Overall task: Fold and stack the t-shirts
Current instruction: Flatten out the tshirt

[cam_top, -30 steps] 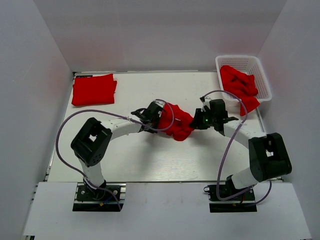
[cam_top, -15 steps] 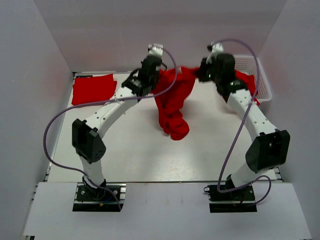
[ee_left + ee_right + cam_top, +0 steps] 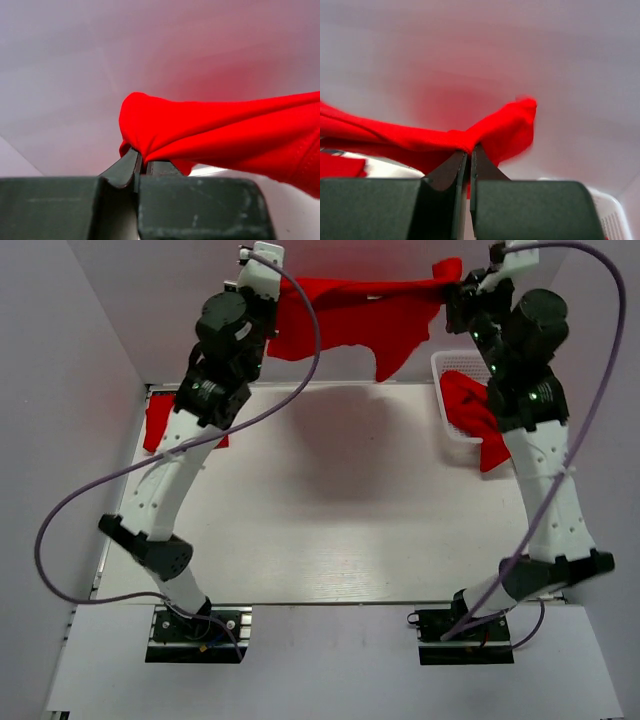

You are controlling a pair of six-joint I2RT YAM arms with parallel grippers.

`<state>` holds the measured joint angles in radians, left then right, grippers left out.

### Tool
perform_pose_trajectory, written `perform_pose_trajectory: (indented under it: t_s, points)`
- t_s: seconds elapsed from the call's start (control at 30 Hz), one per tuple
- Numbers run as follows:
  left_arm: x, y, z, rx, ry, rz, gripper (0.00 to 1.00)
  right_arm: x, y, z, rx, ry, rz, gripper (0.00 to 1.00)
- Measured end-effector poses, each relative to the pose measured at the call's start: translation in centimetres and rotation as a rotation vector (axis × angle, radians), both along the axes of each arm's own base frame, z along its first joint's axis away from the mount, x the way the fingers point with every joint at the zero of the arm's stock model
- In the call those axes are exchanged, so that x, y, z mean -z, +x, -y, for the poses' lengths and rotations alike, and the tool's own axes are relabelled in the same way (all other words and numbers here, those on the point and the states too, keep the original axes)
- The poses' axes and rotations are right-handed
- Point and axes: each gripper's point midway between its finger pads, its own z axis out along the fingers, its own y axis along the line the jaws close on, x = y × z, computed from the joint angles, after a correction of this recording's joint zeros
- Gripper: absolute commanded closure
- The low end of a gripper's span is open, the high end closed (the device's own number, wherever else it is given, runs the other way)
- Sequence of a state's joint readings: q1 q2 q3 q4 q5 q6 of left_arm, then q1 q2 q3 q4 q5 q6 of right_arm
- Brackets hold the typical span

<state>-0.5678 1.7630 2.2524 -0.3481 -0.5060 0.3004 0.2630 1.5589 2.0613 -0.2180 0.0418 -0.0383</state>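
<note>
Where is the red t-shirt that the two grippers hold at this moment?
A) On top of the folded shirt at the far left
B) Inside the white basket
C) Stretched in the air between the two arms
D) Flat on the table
C: the t-shirt hangs stretched high above the table, one end pinched in the left gripper and the other in the right gripper.

Bright, even light; soft shadow on table (image 3: 330, 455); wrist bkgds blurry, red-tinted.
</note>
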Motion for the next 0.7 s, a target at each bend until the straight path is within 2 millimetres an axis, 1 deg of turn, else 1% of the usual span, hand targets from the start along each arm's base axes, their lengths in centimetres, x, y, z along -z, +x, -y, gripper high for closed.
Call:
perform_pose_trajectory:
  t_s: [0.03,0.07,0.1,0.13,0.17,0.2,0.23,0.27,0.3,0.33,0.37,0.4,0.43,0.47,0.5,0.53,0.57,0.6,0.63,0.7]
  points:
    - [-0.5,-1.2,-0.4,0.02,0.005,0.008,1.0,-0.3,-1.5,-0.1,-0.029,-0.005,0.01,1.0]
    - [-0.5,-2.2,-0.6,0.043,0.008,0.012,1.0,-0.1,-2.9,-0.3,-0.059,-0.011,0.01,1.0]
    - [0.3,-3.3,-0.8,0.063,0.016,0.002,1.0,0.3,-4.7,-0.7,-0.106,-0.015,0.007,1.0]
    - [1.4,-4.4,-1.2,0.08,0.02,-0.016,1.0,1.5,-6.1,-1.2,-0.153,-0.021,-0.009,1.0]
    - [3.4,-5.2,-1.2,0.102,0.023,-0.047,1.0,3.5,-7.8,-1.7,-0.205,-0.022,-0.034,1.0]
    - [5.3,-5.9,-1.1,0.131,0.008,-0.075,1.0,6.2,-8.9,-2.3,-0.255,-0.02,-0.083,1.0]
    - [9.2,-6.8,-1.3,0.143,0.023,-0.148,1.0,9.5,-10.3,-2.9,-0.306,-0.012,-0.142,1.0]
    - [12.4,-7.4,-1.3,0.159,0.003,-0.195,1.0,13.4,-11.3,-3.4,-0.347,0.004,-0.195,1.0]
    - [16.7,-8.1,-1.4,0.164,-0.003,-0.279,1.0,17.9,-12.3,-3.9,-0.381,0.015,-0.291,1.0]
    - [21.3,-8.9,-1.5,0.164,-0.007,-0.369,1.0,23.1,-13.2,-4.3,-0.411,0.027,-0.411,1.0]
    - [25.8,-9.7,-1.6,0.159,-0.014,-0.464,1.0,29.6,-14.7,-4.8,-0.44,0.039,-0.58,1.0]
    - [31.0,-11.0,-1.9,0.149,-0.015,-0.583,0.98,34.6,-16.2,-4.9,-0.453,0.046,-0.727,0.92]
    - [35.7,-12.7,-2.4,0.134,-0.022,-0.698,0.85,38.3,-17.9,-5.0,-0.461,0.063,-0.858,0.78]
    - [39.2,-14.4,-2.9,0.113,-0.033,-0.799,0.68,41.5,-19.9,-5.1,-0.474,0.08,-0.964,0.69]
    - [42.9,-16.8,-3.9,0.075,-0.046,-0.922,0.16,44.0,-22.4,-5.0,-0.487,0.097,-1.065,0.55]
    - [45.2,-18.9,-4.9,0.031,-0.055,-1.014,0.0,45.6,-24.5,-4.9,-0.495,0.111,-1.139,0.1]
    - [46.3,-20.4,-5.7,-0.011,-0.073,-1.078,0.0,46.6,-26.3,-4.8,-0.506,0.126,-1.185,0.1]
    - [46.7,-21.4,-6.2,-0.05,-0.107,-1.114,0.0,47.1,-27.5,-4.6,-0.513,0.128,-1.206,0.1]
    - [46.5,-22.0,-6.6,-0.078,-0.14,-1.124,0.0,47.1,-28.3,-4.5,-0.52,0.136,-1.216,0.1]
    - [45.0,-22.6,-7.3,-0.127,-0.2,-1.104,0.0,46.2,-28.9,-4.5,-0.533,0.142,-1.201,0.1]
